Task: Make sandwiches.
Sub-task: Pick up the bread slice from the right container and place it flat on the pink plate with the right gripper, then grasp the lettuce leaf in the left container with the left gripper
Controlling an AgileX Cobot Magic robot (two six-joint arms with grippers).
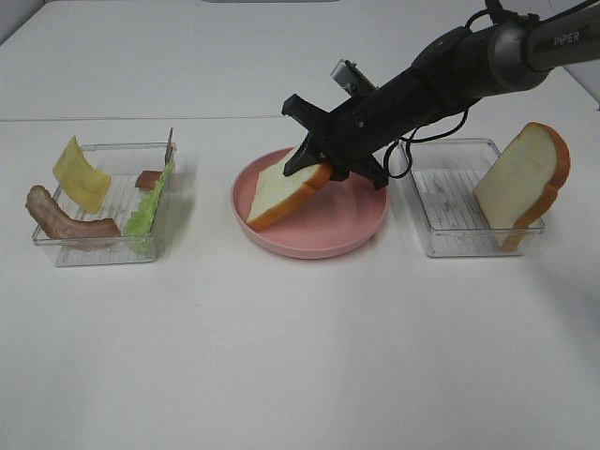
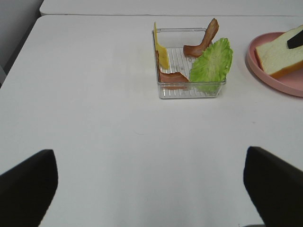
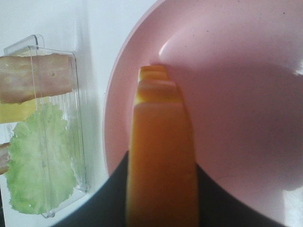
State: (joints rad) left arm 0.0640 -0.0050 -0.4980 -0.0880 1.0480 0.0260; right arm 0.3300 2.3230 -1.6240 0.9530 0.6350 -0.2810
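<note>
I see my right pincer (image 1: pixel 314 167) clamped on a tilted bread slice (image 1: pixel 279 197), pink plate (image 1: pixel 319 239) beneath it; my left pincer (image 2: pixel 151 189) gapes wide.

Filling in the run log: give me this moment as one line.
phase: placing base | right gripper: shut on bread slice, tilted over pink plate | left gripper: open, empty

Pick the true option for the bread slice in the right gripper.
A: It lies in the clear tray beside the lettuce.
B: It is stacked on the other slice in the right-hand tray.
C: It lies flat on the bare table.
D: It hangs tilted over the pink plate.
D: the right gripper is shut on the bread slice, which slants down over the pink plate.
</note>
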